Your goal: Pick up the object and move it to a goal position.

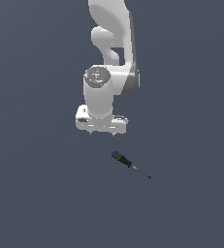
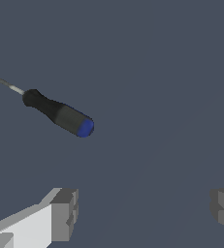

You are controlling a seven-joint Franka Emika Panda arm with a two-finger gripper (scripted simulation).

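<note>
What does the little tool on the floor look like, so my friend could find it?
Find the big white robot arm with its open claw pointing down at the plain gray floor. Just below it, toward the exterior view's right, lies a tiny screwdriver. Nothing else lies nearby; it has a black handle, a blue cap, and a thin light gray shaft.

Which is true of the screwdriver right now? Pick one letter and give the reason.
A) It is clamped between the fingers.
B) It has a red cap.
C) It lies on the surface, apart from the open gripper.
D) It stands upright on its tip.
C: the screwdriver lies flat on the surface, and the gripper has its fingers spread wide with nothing between them.
</note>
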